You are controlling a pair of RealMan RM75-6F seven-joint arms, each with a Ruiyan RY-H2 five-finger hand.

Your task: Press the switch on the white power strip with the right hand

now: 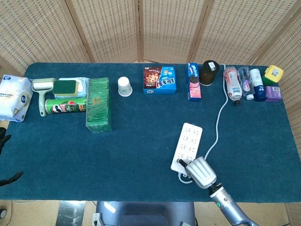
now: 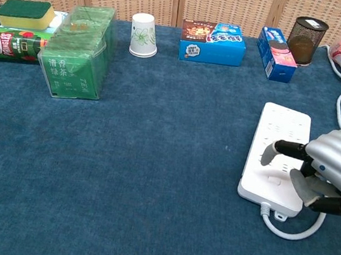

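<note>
The white power strip (image 1: pixel 188 143) (image 2: pixel 282 141) lies lengthwise on the blue cloth, right of centre. Its switch (image 2: pixel 273 179) is at the near end, where the white cord (image 1: pixel 217 117) leaves. My right hand (image 1: pixel 201 172) (image 2: pixel 330 169) hangs over that near end from the right, holding nothing. Most of its fingers are curled in, and one dark fingertip (image 2: pixel 269 152) points left over the strip, just beyond the switch. Whether it touches the strip is unclear. Only dark fingertips of my left hand (image 1: pixel 3 139) show at the far left edge of the head view.
Along the back stand a paper cup (image 1: pixel 124 86), a snack box (image 1: pixel 160 80), a blue carton (image 1: pixel 193 82), a dark mesh cup (image 1: pixel 209 71) and several bottles (image 1: pixel 244 84). A green tea box (image 1: pixel 99 104), a chips can (image 1: pixel 66 105) and a sponge (image 1: pixel 66 87) lie at the left.
</note>
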